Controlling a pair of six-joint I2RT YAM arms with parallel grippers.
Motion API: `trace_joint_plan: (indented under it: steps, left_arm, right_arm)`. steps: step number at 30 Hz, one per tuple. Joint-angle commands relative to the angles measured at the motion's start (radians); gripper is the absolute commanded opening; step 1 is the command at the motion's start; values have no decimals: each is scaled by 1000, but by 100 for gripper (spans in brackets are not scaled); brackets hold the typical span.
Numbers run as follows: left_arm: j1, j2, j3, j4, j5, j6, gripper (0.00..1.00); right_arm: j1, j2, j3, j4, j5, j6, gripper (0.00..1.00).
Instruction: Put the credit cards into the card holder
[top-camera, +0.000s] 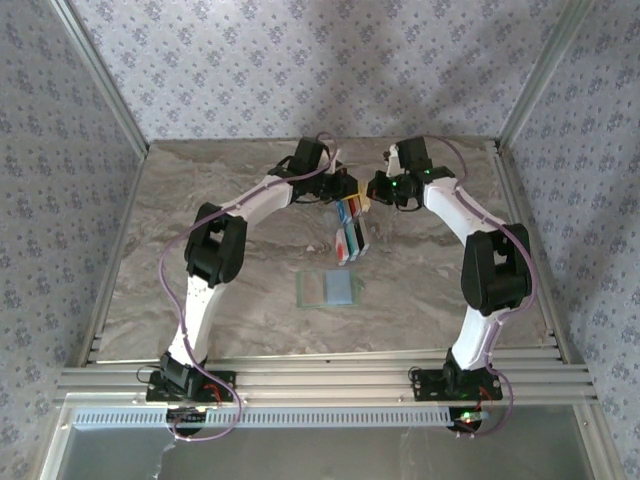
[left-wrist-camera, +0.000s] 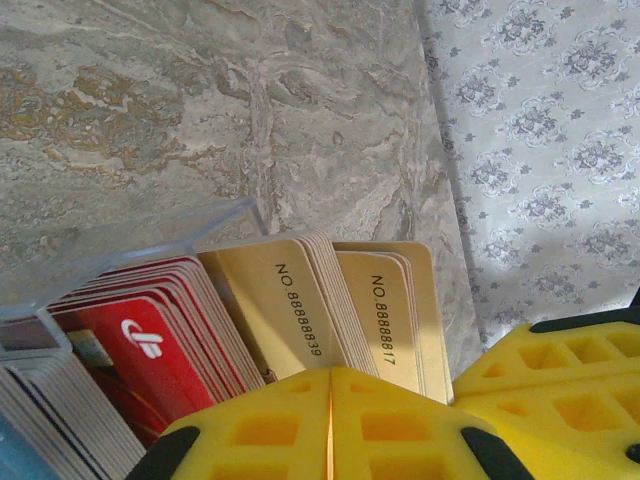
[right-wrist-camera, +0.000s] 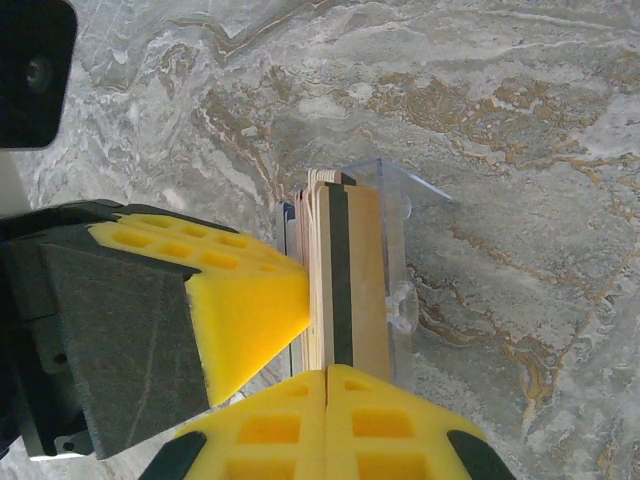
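Note:
The credit cards stand on edge in a clear tray at the far middle of the table: tan ones, red ones and greyish ones. The card holder, pale sage-green and flat, lies on the table nearer the arm bases, apart from both grippers. My left gripper is shut, its tips at the lower edge of the tan stack. My right gripper is also shut, just below the end of the tan stack. I cannot tell whether either pinches a card. A left finger presses the stack's side.
Both arms meet over the tray, so the right gripper's yellow fingers sit close beside the left one. Patterned walls stand just behind the tray and along both sides. Marbled tabletop lies around the card holder.

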Motion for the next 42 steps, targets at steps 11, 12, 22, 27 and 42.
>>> trace_joint_plan:
  steps: [11, 12, 22, 27, 42]
  left_arm:
    - [2, -91, -18, 2, 16, 23, 13]
    - [0, -89, -16, 2, 17, 23, 13]
    - [-1, -56, 13, -8, 30, 23, 13]
    - [-1, -49, 12, -10, 27, 20, 13]
    - [1, -52, 6, -11, 22, 20, 13]
  right_arm:
    - [-12, -3, 33, -27, -144, -1, 7]
    - [-16, -3, 30, -19, -158, 3, 7]
    - [-37, 5, 9, 28, -231, 39, 15]
    - [-41, 15, 6, 43, -253, 48, 15]
    - [-55, 28, -1, 45, -242, 62, 1]
